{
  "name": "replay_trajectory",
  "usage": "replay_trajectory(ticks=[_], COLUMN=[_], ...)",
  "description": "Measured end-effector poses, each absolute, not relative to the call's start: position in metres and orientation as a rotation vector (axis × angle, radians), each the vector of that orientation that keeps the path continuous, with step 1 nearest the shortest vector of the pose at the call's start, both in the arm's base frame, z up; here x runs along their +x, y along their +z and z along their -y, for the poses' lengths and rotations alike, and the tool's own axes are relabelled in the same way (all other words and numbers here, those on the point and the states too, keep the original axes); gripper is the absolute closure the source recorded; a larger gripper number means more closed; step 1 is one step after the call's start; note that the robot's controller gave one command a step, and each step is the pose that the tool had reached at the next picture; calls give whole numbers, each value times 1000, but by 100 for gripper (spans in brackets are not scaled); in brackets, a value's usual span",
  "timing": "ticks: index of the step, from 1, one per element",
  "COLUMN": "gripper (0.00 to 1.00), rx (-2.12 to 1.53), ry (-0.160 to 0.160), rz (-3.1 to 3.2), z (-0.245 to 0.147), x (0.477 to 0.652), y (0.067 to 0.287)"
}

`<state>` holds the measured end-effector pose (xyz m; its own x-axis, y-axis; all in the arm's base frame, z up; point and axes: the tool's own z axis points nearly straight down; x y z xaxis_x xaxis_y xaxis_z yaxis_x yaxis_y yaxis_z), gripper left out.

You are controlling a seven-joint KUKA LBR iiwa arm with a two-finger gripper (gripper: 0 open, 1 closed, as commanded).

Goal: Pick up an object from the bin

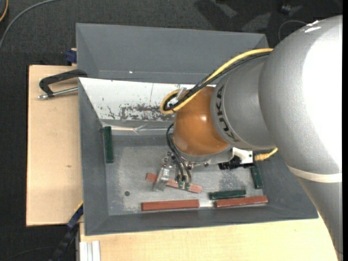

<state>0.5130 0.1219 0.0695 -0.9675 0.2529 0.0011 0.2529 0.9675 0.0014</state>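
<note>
My gripper (pixel 173 179) reaches down near the bin floor just left of centre, under the orange wrist cover. It looks open, one grey finger (pixel 161 179) on the left and a darker one on the right. A small reddish strip (pixel 191 187) lies flat right under and beside the fingertips, and one end of it (pixel 151 176) lies just left of the grey finger. I see nothing lifted between the fingers. A long red-brown bar (pixel 169 205) lies along the front wall, below the gripper.
A second red bar (pixel 241 201) and a dark green bar (pixel 227 194) lie at the front right. One green bar (pixel 109 144) leans by the left wall, another (pixel 256 177) sits at the right under the arm. A small dark dot (pixel 127 194) marks the floor at the left.
</note>
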Motion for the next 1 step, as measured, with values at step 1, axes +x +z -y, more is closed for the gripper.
replay_trajectory(ticks=[1], gripper=[100], rx=[-399], ry=[-8], rz=[3128], z=[-123], x=[516], y=[202])
